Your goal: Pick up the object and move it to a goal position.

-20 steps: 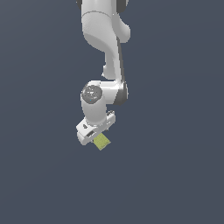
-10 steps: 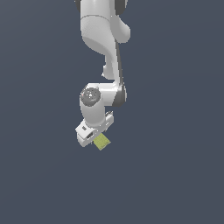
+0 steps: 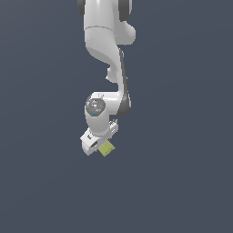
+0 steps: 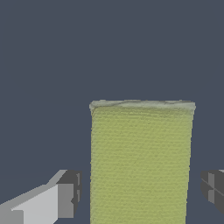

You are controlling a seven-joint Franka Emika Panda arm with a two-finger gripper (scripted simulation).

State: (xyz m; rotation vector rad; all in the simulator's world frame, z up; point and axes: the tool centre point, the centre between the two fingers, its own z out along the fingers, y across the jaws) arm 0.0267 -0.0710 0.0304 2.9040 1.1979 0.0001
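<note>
Lower centre of the exterior view: pincer [image 3: 96, 144] spread open, yellow-green block [image 3: 106, 148] between its fingers and touching neither. In the wrist view, left finger [image 4: 65, 199] apart from block [image 4: 141, 162], right finger [image 4: 213, 186] likewise; straddled, not yet clamped. Flat, matte, woven-looking, squarish. No goal marker visible.
</note>
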